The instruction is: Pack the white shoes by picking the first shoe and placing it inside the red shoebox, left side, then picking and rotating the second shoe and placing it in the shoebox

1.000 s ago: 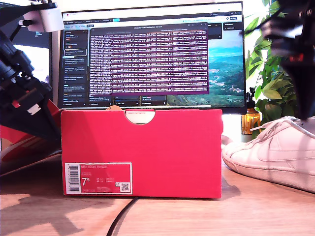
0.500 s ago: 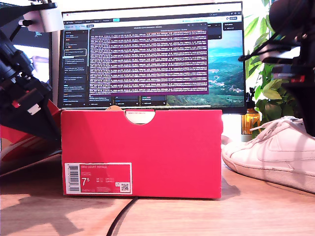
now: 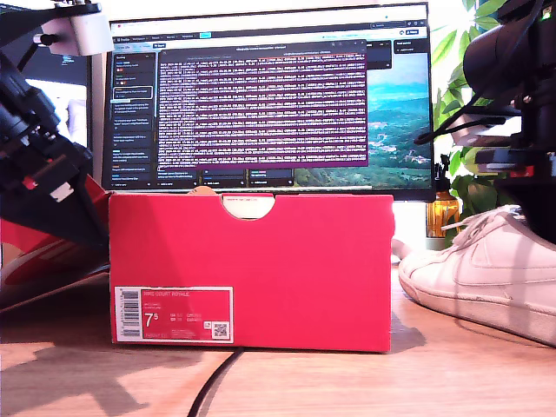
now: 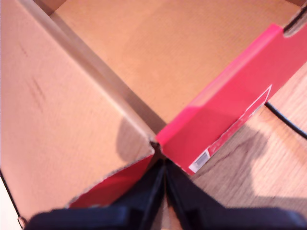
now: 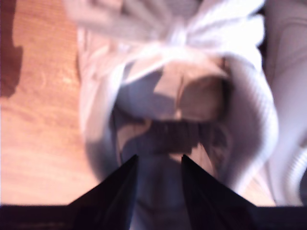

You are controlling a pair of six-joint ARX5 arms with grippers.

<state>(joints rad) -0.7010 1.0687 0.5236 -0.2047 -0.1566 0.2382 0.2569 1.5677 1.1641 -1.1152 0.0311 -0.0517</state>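
Note:
The red shoebox (image 3: 252, 261) stands in the middle of the exterior view, its label facing the camera. In the first wrist view its bare cardboard inside (image 4: 168, 57) holds nothing. My first gripper (image 4: 163, 165) is shut, with its tips right at the box's corner beside the red wall (image 4: 225, 110). One of the white shoes (image 3: 486, 269) lies at the exterior view's right, toe toward the box. My second gripper (image 5: 158, 165) is open and hangs just over this shoe's heel opening (image 5: 172, 96). Part of another white shoe (image 5: 285, 120) shows beside it.
A monitor (image 3: 269, 95) stands behind the box, and a plant (image 3: 469, 139) and an amber bottle (image 3: 443, 213) behind the shoe. A black cable (image 3: 213, 387) runs over the wooden table (image 3: 417, 382) in front. The open red lid (image 3: 43, 252) lies at the exterior view's left.
The arm at the exterior view's right has come down over the white shoe, and the shoe has shifted slightly to that view's right. The arm by the box has stayed put.

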